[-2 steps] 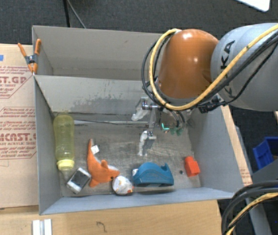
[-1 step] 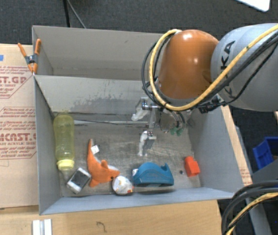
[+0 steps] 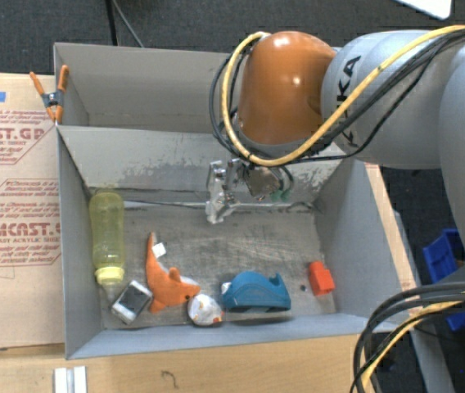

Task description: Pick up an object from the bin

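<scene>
Bin: grey metal bin [image 3: 77, 219], matt, its floor scuffed and scratched.
Bottle: pale yellow cylindrical bottle [image 3: 106, 232], translucent plastic, smooth.
Holder: blue rounded plastic holder [image 3: 255, 293], smooth, slight sheen.
Arm: orange domed cover [image 3: 286, 84], glossy.

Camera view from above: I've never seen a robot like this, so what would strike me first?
The big arm with its glossy orange cover looms in from the right, its gripper hanging over the bare back part of the grey bin. Along the bin's front edge lies a row of small things: a yellow-green bottle at left, an orange soft toy, a blue tape dispenser and a small orange block at right.
</scene>
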Action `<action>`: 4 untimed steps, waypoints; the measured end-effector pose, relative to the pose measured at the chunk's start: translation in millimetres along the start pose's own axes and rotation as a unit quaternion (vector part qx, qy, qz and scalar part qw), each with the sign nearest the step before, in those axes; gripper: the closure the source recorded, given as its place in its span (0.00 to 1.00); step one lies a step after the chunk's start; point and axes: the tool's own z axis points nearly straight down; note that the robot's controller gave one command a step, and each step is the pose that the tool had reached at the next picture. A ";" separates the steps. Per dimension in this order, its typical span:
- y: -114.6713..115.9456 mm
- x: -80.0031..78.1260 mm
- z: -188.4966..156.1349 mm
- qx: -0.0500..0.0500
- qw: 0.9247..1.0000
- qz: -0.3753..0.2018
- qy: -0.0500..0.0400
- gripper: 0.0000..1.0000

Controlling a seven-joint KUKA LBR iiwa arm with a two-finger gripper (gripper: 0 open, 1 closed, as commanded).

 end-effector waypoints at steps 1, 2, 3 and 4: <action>0.0 0.0 0.0 0.000 1.000 0.000 0.000 1.00; -11.4 6.1 65.2 0.000 1.000 0.005 0.001 0.00; -11.4 6.0 65.1 0.000 1.000 0.005 0.001 0.00; -38.8 31.7 77.3 0.000 0.999 0.044 0.000 0.00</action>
